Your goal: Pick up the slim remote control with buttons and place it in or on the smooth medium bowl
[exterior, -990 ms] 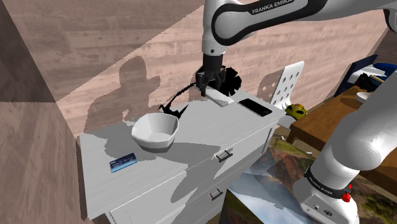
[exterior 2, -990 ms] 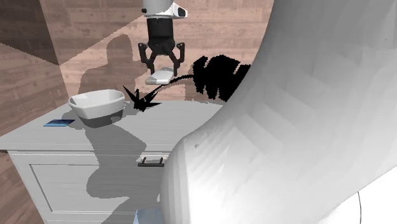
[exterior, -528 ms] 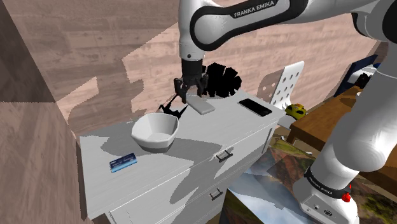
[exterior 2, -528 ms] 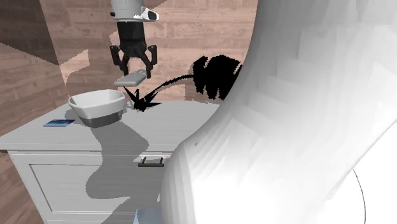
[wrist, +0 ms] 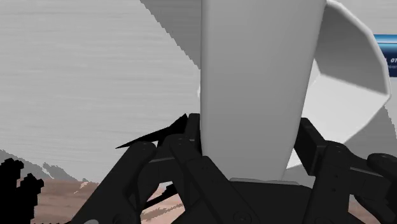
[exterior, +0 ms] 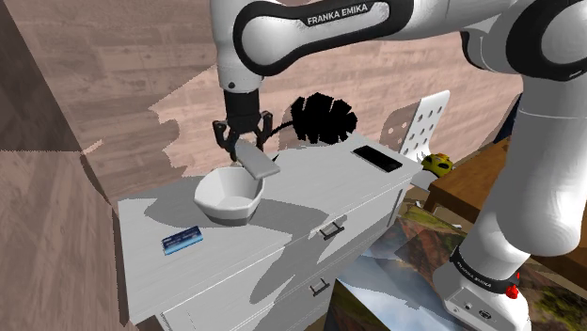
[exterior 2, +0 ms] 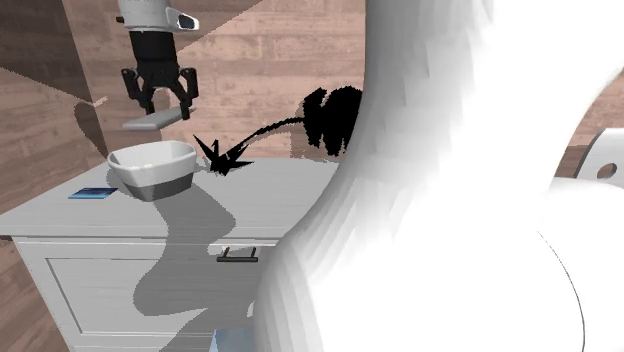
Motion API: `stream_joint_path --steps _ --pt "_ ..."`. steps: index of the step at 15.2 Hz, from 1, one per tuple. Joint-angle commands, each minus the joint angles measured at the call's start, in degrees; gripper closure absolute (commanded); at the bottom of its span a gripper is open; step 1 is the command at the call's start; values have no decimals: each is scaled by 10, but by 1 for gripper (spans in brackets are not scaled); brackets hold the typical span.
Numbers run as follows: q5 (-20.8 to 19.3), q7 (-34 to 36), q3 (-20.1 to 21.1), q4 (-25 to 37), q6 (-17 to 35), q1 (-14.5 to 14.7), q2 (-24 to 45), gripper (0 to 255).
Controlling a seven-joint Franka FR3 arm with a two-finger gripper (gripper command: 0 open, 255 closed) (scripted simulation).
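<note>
We see the gripper (exterior 2: 160, 108) clasping a flat grey remote (exterior 2: 148, 123). Just below it sits the white bowl (exterior 2: 152, 166), not touching the remote, on a pale dresser (exterior 2: 270, 200).

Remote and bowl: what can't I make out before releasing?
Buttons on the remote: wrist view, its face shows plain grey.
Inside of the bowl: second exterior view, its own wall hides it; wrist view, the remote covers most.
Right of the dresser top: second exterior view, behind the arm.
</note>
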Motion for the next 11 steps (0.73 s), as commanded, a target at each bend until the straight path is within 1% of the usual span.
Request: stream_joint_path --steps 1,3,11 --pt "-17 28 6 54 -18 23 41 255" --pt "-33 49 9 109 -36 46 80 255" --pt "-36 53 5 54 23 43 85 255"
